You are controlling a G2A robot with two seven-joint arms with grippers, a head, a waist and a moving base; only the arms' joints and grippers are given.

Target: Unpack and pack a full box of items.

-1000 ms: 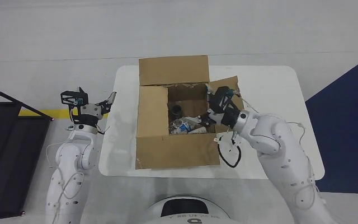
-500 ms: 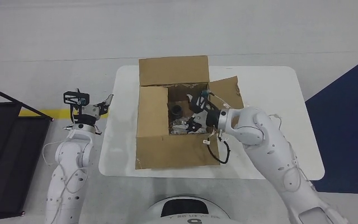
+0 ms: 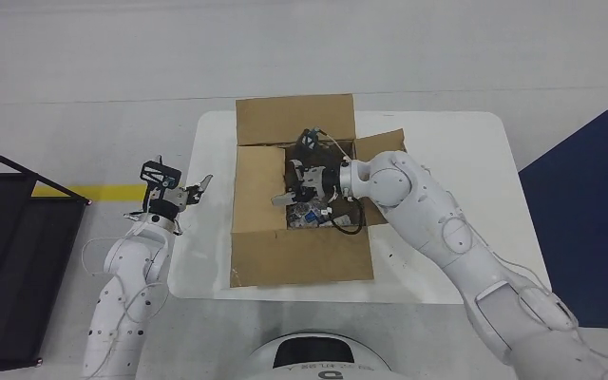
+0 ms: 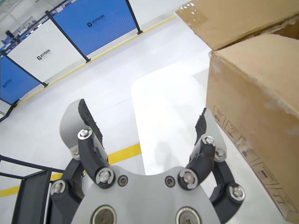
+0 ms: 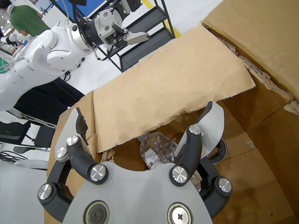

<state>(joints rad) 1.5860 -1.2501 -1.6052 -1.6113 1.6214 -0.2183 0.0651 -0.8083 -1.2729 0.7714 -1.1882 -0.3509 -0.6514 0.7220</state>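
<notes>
An open cardboard box point(image 3: 256, 214) stands on the white table point(image 3: 446, 152), its flaps folded outward. Inside lie crinkled clear plastic packs point(image 3: 312, 217), one of them point(image 5: 158, 148) just below my right gripper's tips. My right gripper point(image 3: 288, 190) point(image 5: 144, 120) hangs open at the box's opening near its left flap point(image 5: 168, 82), with nothing between its fingers. A dark round item point(image 5: 222, 150) sits on the box floor beside it. My left gripper point(image 3: 198, 187) point(image 4: 142, 117) is open and empty at the table's left edge, a short way from the box wall point(image 4: 257, 122).
A black metal rack point(image 3: 28, 247) stands on the floor left of the table, beyond a yellow floor line point(image 3: 104, 193). Bare tabletop lies right of the box point(image 3: 475, 218). Blue and white barrier panels point(image 4: 93, 24) stand far off.
My right arm swung from the box's right flap leftward, and its gripper now sits at the left of the box's opening. My left gripper shifted right, toward the table edge.
</notes>
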